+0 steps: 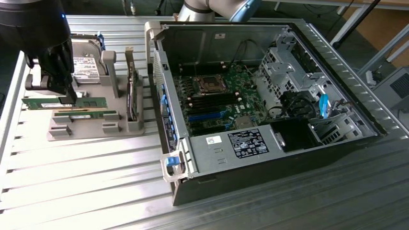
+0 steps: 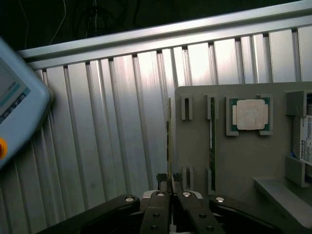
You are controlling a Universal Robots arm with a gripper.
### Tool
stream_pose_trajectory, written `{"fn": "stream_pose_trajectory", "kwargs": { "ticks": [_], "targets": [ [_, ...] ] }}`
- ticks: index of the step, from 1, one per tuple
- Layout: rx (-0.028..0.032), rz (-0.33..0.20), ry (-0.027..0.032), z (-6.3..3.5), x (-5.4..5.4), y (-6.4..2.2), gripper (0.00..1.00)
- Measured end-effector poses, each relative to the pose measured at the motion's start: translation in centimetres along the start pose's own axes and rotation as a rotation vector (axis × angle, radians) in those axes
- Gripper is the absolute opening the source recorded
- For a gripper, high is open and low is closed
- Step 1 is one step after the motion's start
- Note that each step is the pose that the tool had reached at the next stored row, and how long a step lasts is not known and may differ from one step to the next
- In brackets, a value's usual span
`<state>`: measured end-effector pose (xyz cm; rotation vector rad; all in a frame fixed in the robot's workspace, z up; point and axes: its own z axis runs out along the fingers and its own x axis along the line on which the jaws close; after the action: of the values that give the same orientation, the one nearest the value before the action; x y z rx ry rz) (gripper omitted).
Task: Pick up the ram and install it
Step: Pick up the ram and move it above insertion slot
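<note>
- Ram (image 1: 93, 102): the long green stick lies level in the air, pinched near its middle. It seems raised just above the grey holder (image 1: 76, 130), by the holder's edge. In the wrist view the ram (image 2: 168, 131) shows edge-on as a thin line.
- Gripper (image 1: 66, 99): the jaws are drawn almost together, clamped on the stick's two flat faces. The wrist view shows the gripper (image 2: 170, 189) with the board's edge running straight out from between the fingers.
- Judgement on the carry: the hold looks centred, so the stick should not droop. Keeping it level and the squeeze steady matters most, since a thin board can pivot in a narrow pinch.
- A second stick (image 1: 86, 114) sits in a holder slot just beside the held one, so any sideways motion should stay clear of it.
- The open computer case (image 1: 288, 158), with its motherboard (image 1: 217, 103), lies to the exterior view's right, well apart from the ram.
</note>
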<state>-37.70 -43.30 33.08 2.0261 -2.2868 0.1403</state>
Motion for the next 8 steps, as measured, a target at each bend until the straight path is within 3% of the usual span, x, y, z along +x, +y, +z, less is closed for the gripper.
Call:
{"fn": "stream_pose_trajectory", "kwargs": {
  "ticks": [8],
  "targets": [
    [0.0006, 0.000, 0.0023, -0.76, 0.09, -0.01, 0.11]
  ]
}}
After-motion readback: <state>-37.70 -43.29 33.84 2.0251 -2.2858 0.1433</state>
